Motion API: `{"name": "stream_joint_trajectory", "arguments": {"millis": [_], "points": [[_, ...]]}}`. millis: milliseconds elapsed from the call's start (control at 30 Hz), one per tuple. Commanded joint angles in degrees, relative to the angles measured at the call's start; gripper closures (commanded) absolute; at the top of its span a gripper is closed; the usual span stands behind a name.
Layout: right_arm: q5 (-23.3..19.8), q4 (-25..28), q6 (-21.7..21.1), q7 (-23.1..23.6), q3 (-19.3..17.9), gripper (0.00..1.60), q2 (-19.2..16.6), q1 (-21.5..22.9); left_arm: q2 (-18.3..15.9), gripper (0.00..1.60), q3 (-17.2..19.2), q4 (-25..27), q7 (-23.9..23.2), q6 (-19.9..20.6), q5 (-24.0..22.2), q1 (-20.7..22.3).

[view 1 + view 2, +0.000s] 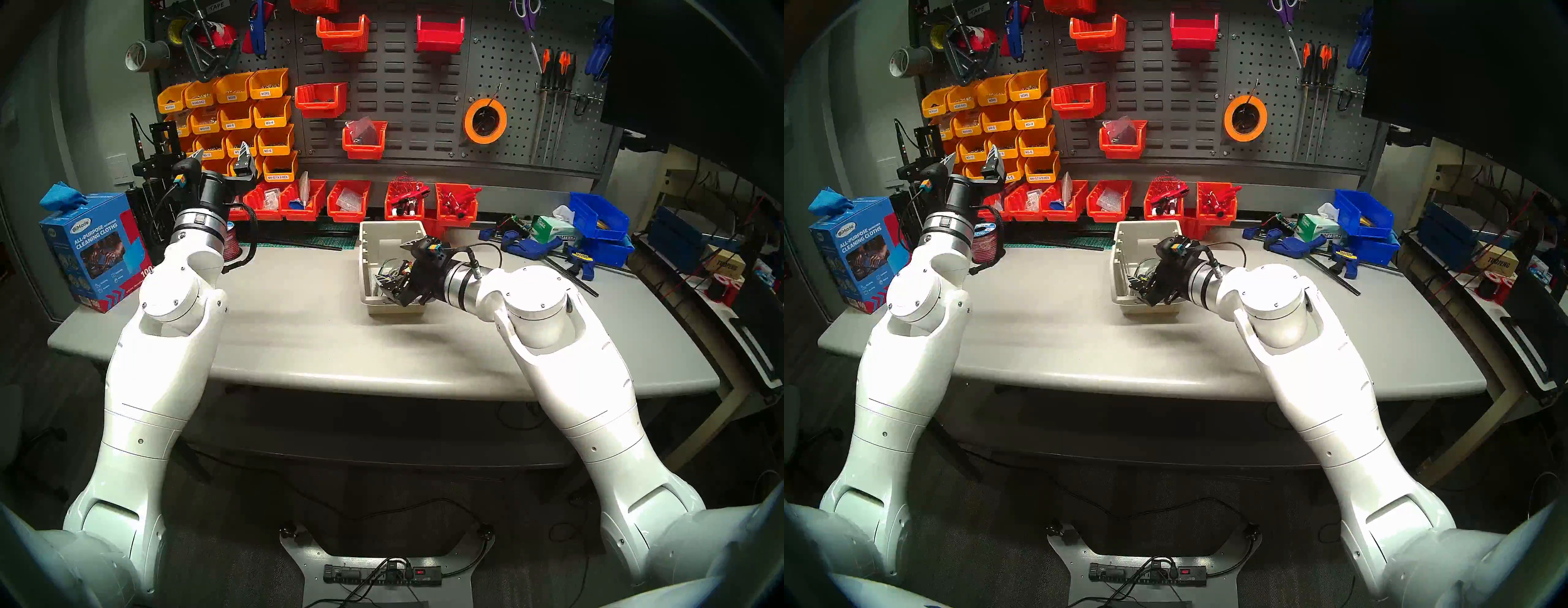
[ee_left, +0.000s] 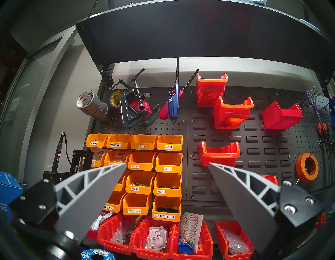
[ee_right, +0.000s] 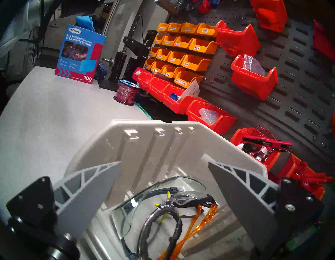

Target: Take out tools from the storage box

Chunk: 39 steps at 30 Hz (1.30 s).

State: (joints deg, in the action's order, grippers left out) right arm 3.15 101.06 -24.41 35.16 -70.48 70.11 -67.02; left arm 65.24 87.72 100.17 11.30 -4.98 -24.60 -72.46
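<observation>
Glasses [image 3: 163, 214] tangled in storage box [image 3: 116, 145], frames overlapping, lenses hard to separate

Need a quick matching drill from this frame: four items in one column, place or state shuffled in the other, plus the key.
1. left gripper
2. right gripper
3. safety glasses
4. cleaning cloths box

A. lying inside the storage box
B. open, raised toward the pegboard bins
C. standing at the table's far left
D. open, over the storage box

Pairs: 1-B, 2-D, 3-A, 4-C
</observation>
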Motion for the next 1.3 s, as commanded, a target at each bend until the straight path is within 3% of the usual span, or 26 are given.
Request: {"name": "stream_joint_trajectory", "arguments": {"millis": [0,100,233,267,467,500,533,600,633,700,733,767,833,867,1000,1267], "points": [[-0.93,-0.55,-5.42,8.39,0.54,0.00,-3.12,7.99,-0.10,0.00,0.24,0.47,0.05,-0.23,0.11,0.90],[-0.21,-0.18,-6.30,9.99,-0.26,0.00,-2.51,7.99,-0.10,0.00,0.24,0.48,0.04,-0.22,0.10,0.90],[0.41,-2.37,-7.93,14.31,0.48,0.00,-2.40,11.51,-0.10,0.00,0.24,0.48,0.04,-0.22,0.10,0.90],[1.55,-1.66,-7.56,14.87,-0.93,0.00,-1.25,10.06,-0.10,0.00,0.24,0.48,0.04,-0.22,0.10,0.89],[3.27,-5.77,-8.14,18.89,0.79,0.00,0.25,15.02,-0.11,0.00,0.25,0.48,0.03,-0.22,0.09,0.88],[4.20,-5.09,-7.77,18.80,-0.45,0.00,1.45,13.54,-0.11,0.00,0.25,0.48,0.03,-0.21,0.09,0.88],[4.08,-6.99,-8.16,19.56,1.12,0.00,1.19,16.03,-0.11,0.00,0.25,0.48,0.03,-0.21,0.09,0.88],[5.54,-7.49,-7.71,19.71,0.51,0.00,2.70,15.50,-0.11,0.00,0.25,0.49,0.02,-0.21,0.09,0.87],[5.49,-9.51,-8.03,20.49,2.04,0.00,2.49,17.95,-0.11,0.00,0.25,0.49,0.02,-0.21,0.09,0.87],[7.09,-10.41,-7.63,20.96,1.52,0.00,4.28,17.54,-0.11,0.00,0.25,0.49,0.02,-0.21,0.09,0.87],[6.75,-12.34,-7.99,21.56,3.25,0.00,3.88,19.91,-0.11,0.00,0.25,0.49,0.02,-0.21,0.09,0.87],[7.85,-11.66,-7.59,21.41,1.88,0.00,5.27,18.01,-0.11,0.00,0.25,0.49,0.02,-0.21,0.09,0.87],[7.92,-14.63,-7.89,22.68,4.07,0.00,5.38,21.20,-0.11,0.00,0.25,0.49,0.02,-0.21,0.08,0.87],[8.88,-13.62,-7.44,22.29,2.59,0.00,6.63,19.17,-0.11,0.00,0.25,0.49,0.02,-0.21,0.08,0.87],[9.70,-17.62,-7.53,24.88,5.18,0.00,7.23,22.89,-0.10,0.00,0.26,0.49,0.02,-0.21,0.09,0.87],[12.69,-20.04,-8.16,31.06,7.11,0.00,8.40,26.71,-0.10,0.00,0.26,0.48,0.01,-0.21,0.09,0.88]]}}
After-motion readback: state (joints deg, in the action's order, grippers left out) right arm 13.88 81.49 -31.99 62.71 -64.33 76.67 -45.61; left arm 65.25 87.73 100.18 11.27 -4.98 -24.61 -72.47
